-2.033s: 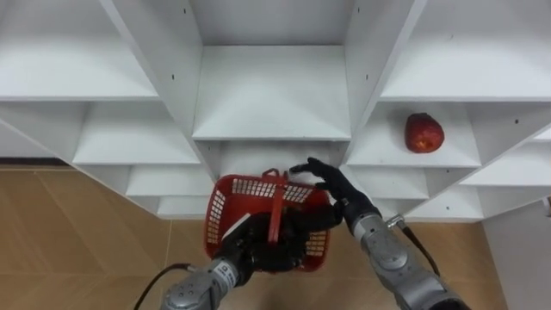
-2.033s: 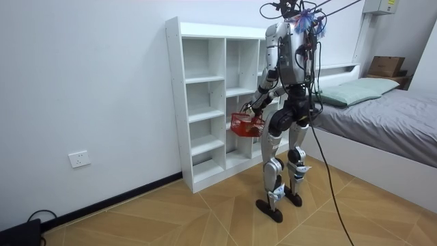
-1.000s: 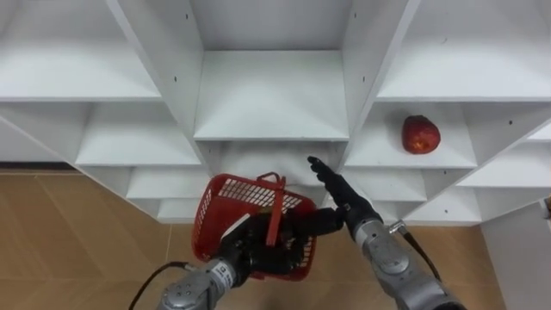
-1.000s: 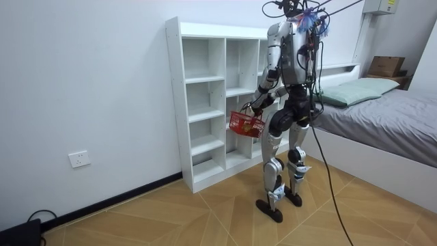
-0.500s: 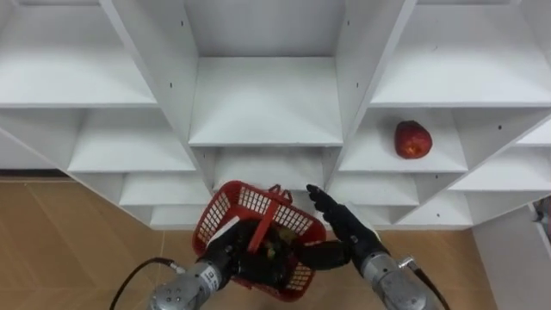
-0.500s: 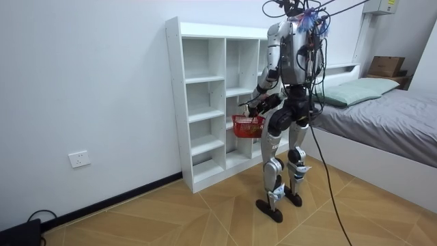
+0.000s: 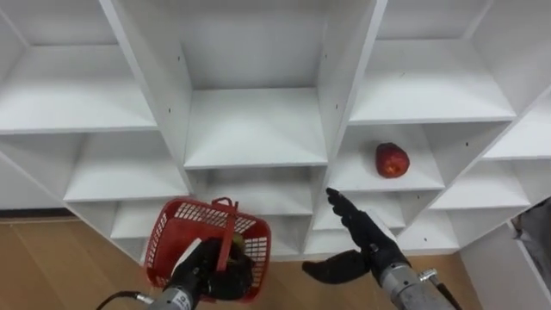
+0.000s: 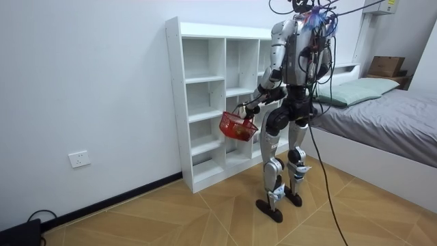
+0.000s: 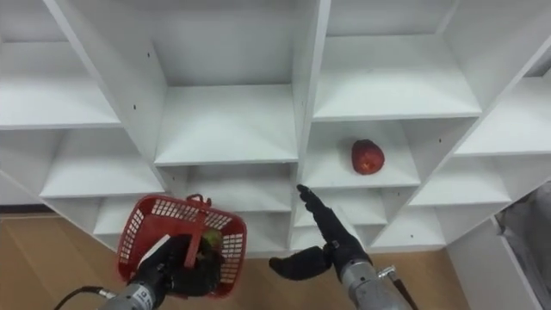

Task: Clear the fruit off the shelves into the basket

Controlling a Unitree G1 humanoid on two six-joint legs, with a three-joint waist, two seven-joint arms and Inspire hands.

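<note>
A red apple (image 7: 392,160) (image 9: 368,157) lies on a shelf in the right column of the white closet (image 7: 258,129) (image 8: 205,102). My left hand (image 7: 207,274) (image 9: 168,269) is shut on the handle of a red plastic basket (image 7: 194,241) (image 9: 176,232) (image 8: 237,126), which hangs low at the left in front of the lower shelves. Something greenish shows inside the basket. My right hand (image 7: 362,237) (image 9: 331,237) is open, fingers straight and thumb spread, below and left of the apple and apart from it.
I stand facing the closet's middle and right columns. The other shelves around the apple are bare. A bed (image 8: 382,116) lies to my right at the room view's right. Wooden floor (image 8: 171,219) spreads around my feet.
The basket has swung away to my left and lower. My right hand has drawn clear of the basket and stretched toward the right column. The head camera has shifted, bringing the apple nearer the centre.
</note>
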